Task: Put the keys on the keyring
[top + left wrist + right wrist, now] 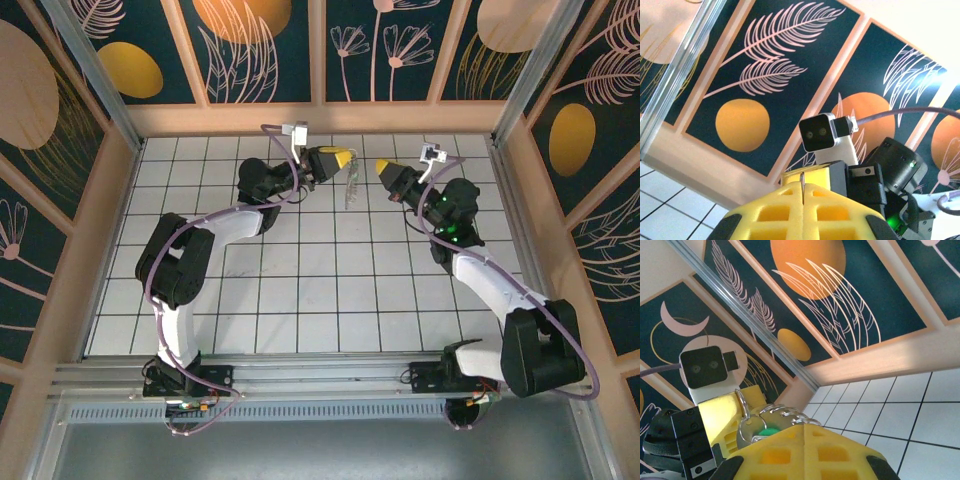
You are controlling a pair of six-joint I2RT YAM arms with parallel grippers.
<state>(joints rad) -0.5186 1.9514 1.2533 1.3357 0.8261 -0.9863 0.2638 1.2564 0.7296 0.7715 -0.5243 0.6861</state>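
Yellow left gripper clamped on keyring, keys dangling, right gripper closed just beside, tiled table below

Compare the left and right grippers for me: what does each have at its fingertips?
The left gripper pinches a thin metal wire, apparently the keyring; the right gripper has nothing at its tips. From above, the left points right, the right points left. Both are shut and yellow-tipped, nearly meeting.
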